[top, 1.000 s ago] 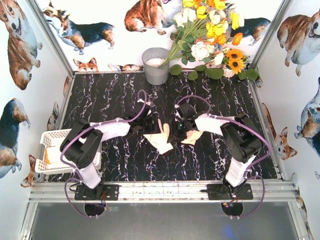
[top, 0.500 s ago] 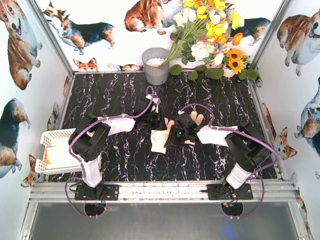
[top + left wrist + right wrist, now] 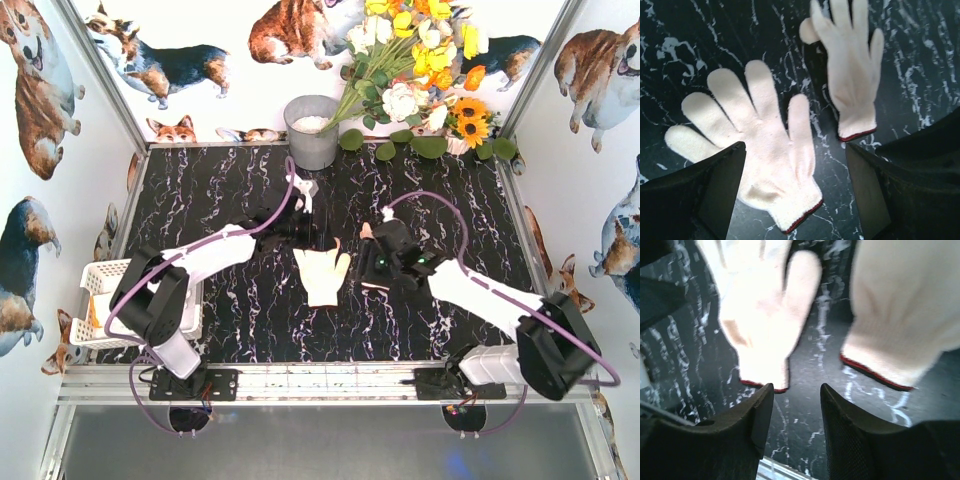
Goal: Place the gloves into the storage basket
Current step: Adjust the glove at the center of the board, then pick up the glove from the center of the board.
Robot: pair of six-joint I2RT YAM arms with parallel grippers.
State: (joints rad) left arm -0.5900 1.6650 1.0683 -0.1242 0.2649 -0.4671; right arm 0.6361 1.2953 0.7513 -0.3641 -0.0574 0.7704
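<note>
Left hand (image 3: 794, 148): released, empty, poised over gloves (image 3: 760, 135) for pickup.
Right hand (image 3: 796, 388): released, empty, over gap between gloves.
Gloves: flat on tabletop (image 3: 230, 180), side by side.
Basket (image 3: 100, 275): far left, beside left arm.

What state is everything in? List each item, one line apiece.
Left end effector: open, empty, over the near glove.
Right end effector: open, empty, short of both glove cuffs.
Near glove: flat on the table, fingers spread, not held.
Far glove: flat on the table, not held.
Storage basket: upright at the table's left edge, partly hidden by the left arm.
Bucket: upright at the back.
</note>
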